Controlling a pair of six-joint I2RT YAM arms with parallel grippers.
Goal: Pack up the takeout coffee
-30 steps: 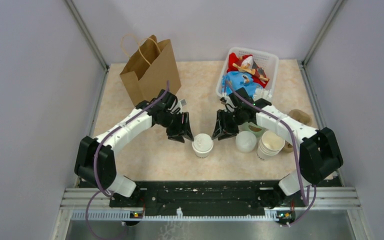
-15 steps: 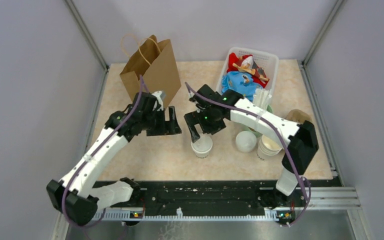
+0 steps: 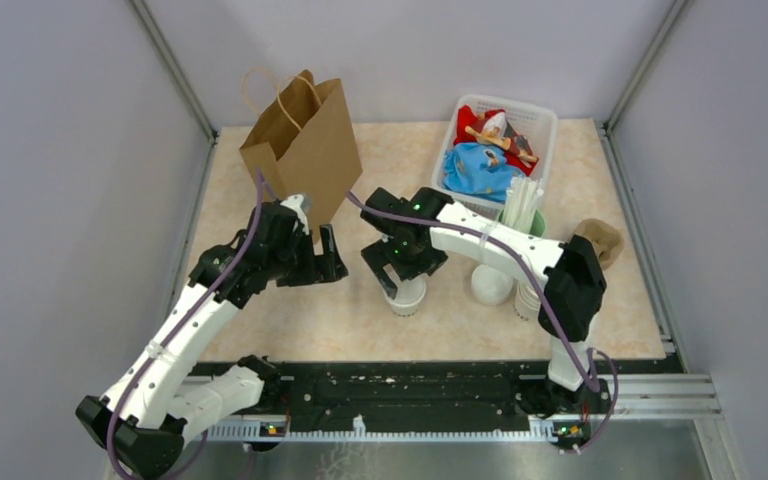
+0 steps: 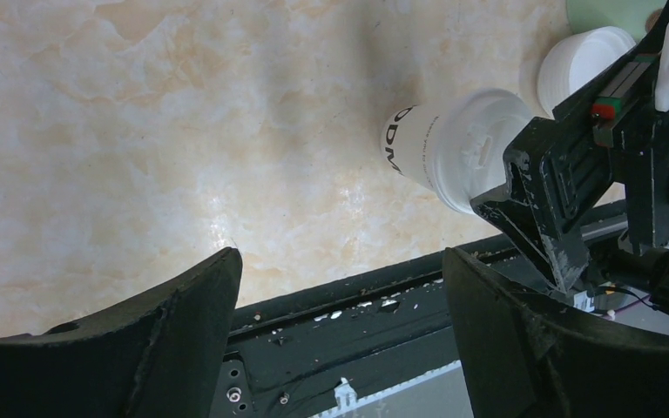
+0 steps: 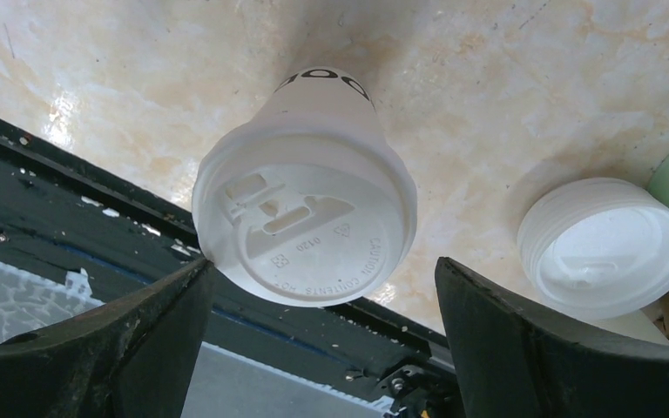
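Standing upright on the marbled beige bench [image 3: 290,315], the white paper cup with black lettering and a white plastic lid [image 3: 407,296] sits between the two arms. The right tool [image 5: 322,261] hangs directly over it, fingers spread wide on either side of the lid; I cannot tell whether one touches the rim. The left tool [image 4: 340,257], also spread apart and empty, hovers left of the cup, near the foot of the brown paper bag [image 3: 305,140]. A stack of white round lids [image 5: 605,244] lies to the right of the cup.
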